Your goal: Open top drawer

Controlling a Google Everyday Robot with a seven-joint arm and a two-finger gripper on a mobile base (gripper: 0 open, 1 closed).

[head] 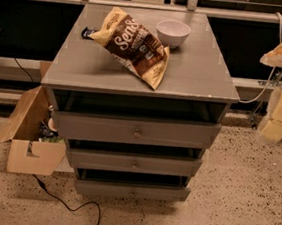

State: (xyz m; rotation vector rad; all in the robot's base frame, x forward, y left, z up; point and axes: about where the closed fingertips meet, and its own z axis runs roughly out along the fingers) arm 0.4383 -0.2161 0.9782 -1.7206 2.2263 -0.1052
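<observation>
The top drawer (135, 130) is the widest grey front of the grey cabinet (85, 73), with a small round knob (137, 133) at its centre. A dark gap shows between this front and the cabinet top. Two narrower grey drawers, the middle (133, 162) and the bottom (132, 190), sit below it. My gripper (281, 111) shows as pale, yellowish blurred parts at the right edge of the camera view. It is well to the right of the cabinet, apart from the drawer and knob.
A brown and yellow chip bag (133, 46) and a white bowl (172, 33) lie on the cabinet top. An open cardboard box (30, 135) stands on the floor at the left. A black cable (68, 205) runs across the speckled floor in front.
</observation>
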